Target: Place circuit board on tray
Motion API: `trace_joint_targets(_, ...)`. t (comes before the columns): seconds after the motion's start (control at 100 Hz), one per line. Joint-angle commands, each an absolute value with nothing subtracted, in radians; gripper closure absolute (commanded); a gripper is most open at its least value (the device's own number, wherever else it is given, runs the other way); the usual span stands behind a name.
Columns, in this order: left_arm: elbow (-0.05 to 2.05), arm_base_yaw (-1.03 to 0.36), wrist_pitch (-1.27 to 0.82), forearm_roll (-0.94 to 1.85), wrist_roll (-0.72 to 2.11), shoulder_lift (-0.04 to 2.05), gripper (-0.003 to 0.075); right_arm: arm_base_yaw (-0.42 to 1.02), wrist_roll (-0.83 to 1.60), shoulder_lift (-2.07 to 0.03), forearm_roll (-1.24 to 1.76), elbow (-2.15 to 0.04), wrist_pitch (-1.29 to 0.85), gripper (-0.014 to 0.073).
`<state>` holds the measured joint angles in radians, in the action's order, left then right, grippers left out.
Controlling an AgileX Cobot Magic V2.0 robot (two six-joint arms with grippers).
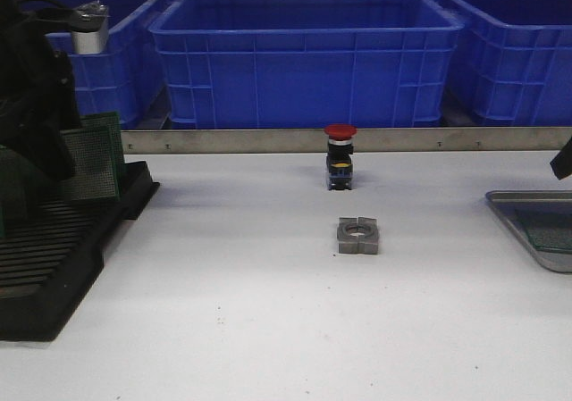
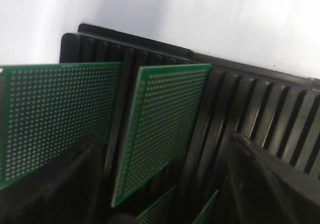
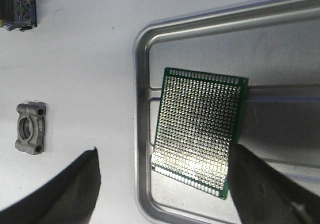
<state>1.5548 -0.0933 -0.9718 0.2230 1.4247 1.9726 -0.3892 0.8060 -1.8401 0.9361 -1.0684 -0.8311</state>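
A green circuit board [image 3: 200,129] lies flat inside the silver-grey tray [image 3: 141,84], near its corner. My right gripper [image 3: 165,194] hangs open above it, one finger over the white table and the other over the tray floor. In the front view the tray [image 1: 527,206] sits at the far right with the board [image 1: 550,238] in it. Several more green boards [image 2: 160,129] stand in the black slotted rack [image 2: 260,99]. My left gripper [image 2: 160,189] is open, its fingers on either side of one upright board.
The rack [image 1: 54,249] fills the table's left side, with the left arm [image 1: 31,106] over it. A red push-button switch [image 1: 340,155] and a grey metal block [image 1: 358,236] stand mid-table. Blue crates [image 1: 304,53] line the back behind a metal rail [image 1: 268,139].
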Motion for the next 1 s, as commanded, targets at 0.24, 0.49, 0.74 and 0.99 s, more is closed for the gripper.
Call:
trace_joint_targets(0.24,1.585,-0.092,-0.955,0.244,1.416,1.925,0.0632,-0.395,0.813,-1.784,0.967,-1.096,-0.859,0.0041)
trace_joint_targets(0.49,1.595,-0.092,-0.992,0.248,1.416,1.923,0.0738,-0.395,0.813,-1.784,0.967,-1.096,-0.859,0.0041)
trace_joint_targets(0.74,1.698,-0.092,-1.141,0.313,1.416,1.89,0.0738,-0.395,0.813,-1.784,0.967,-1.096,-0.861,0.0041)
trace_joint_targets(0.99,1.79,-0.094,-1.272,0.479,1.411,1.813,0.0738,-0.395,0.813,-1.784,0.967,-1.096,-0.863,0.0041)
